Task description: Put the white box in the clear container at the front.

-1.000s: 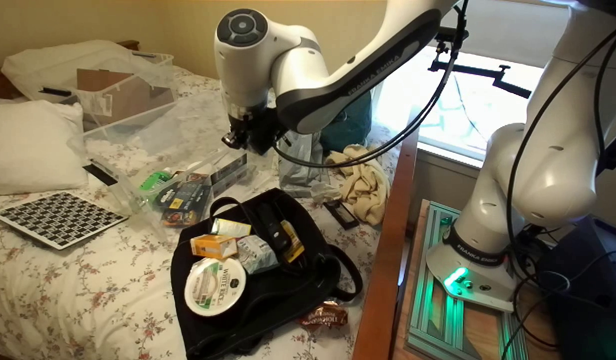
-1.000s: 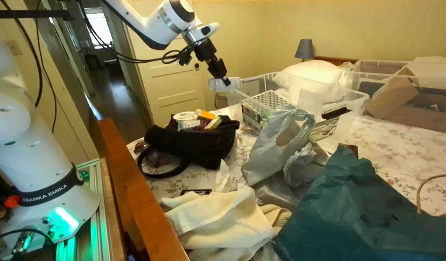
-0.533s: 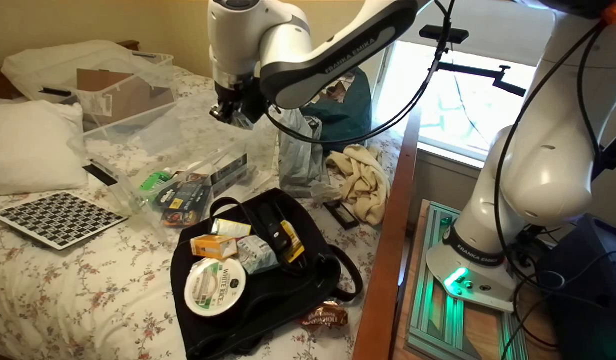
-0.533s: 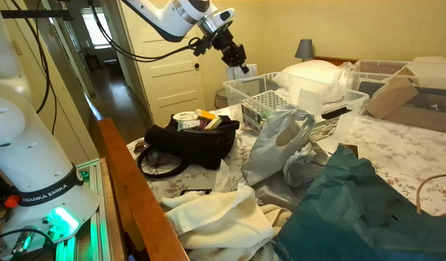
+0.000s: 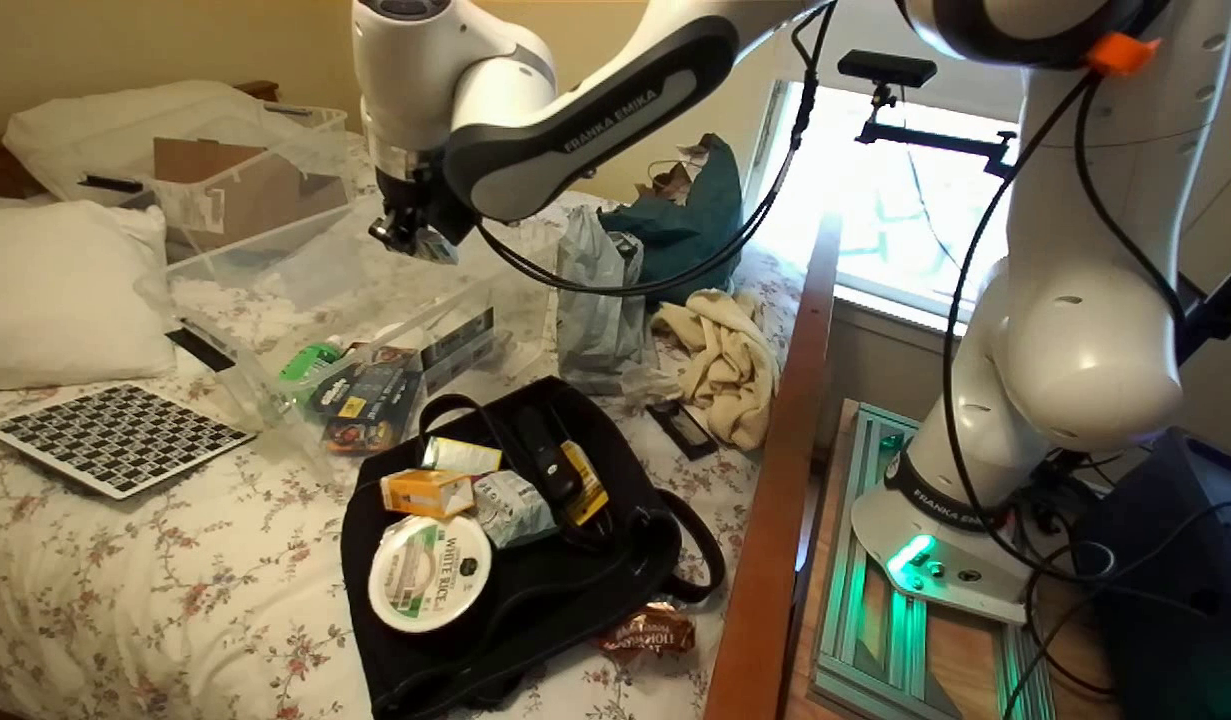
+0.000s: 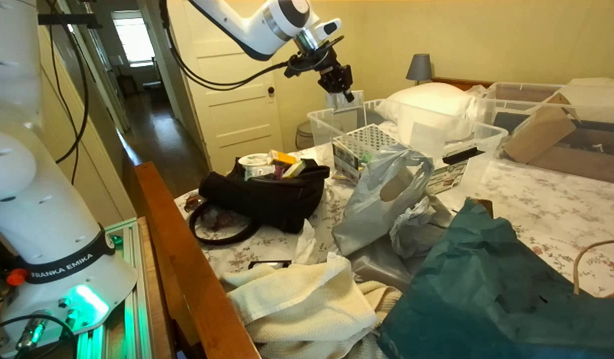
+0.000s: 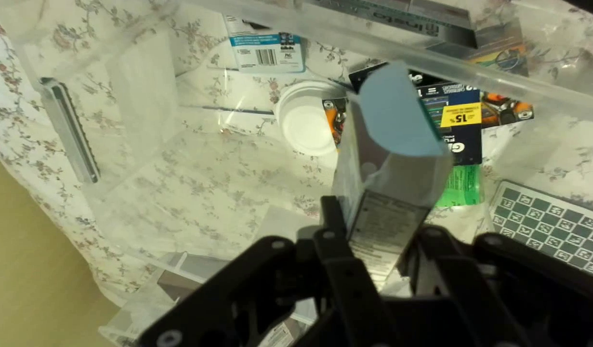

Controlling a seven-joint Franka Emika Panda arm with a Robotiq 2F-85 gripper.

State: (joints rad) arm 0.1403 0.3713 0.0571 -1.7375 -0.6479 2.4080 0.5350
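The jaws pinch the white box [image 7: 397,185], which extends beyond them. In both exterior views, jaws and box hang above the surface [image 5: 125,590]. In the wrist view, the box lines up with the inside of the clear container [image 5: 237,375]; the white bowl [image 7: 306,123], the green bottle [image 7: 462,188] and the dark printed pack [image 7: 462,127] show past it. The checkered board [image 5: 115,440] lies just beside the container. Near the container, the black bag [image 5: 565,620] carries the rice bowl [image 5: 430,575] and the orange box [image 5: 425,492]. The gray plastic bag [image 5: 597,325] stands beside the cream towel [image 5: 730,365]. The pillow [image 5: 65,290] lies beside the container, on the side away from the black bag.
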